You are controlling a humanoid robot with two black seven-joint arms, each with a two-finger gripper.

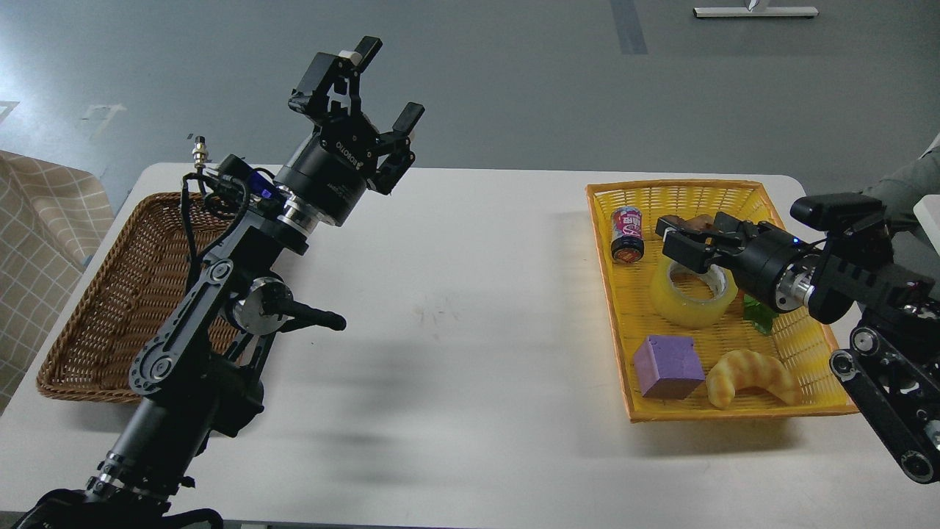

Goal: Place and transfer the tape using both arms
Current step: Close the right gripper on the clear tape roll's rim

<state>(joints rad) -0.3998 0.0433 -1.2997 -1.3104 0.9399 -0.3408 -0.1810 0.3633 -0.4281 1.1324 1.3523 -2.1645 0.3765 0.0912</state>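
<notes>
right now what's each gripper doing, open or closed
Left gripper: open, fingers spread, holding nothing.
Right gripper: over the translucent yellow tape roll in the yellow basket; open.

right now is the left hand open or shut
Open. The left hand is raised above the table with its fingers spread wide apart and nothing between them.

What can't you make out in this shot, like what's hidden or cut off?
- Head view: the right gripper covers the top of the tape.
- A brown thing behind that gripper is mostly hidden.
- A green thing sits partly under the right wrist.
- The can label is too small to read.
</notes>
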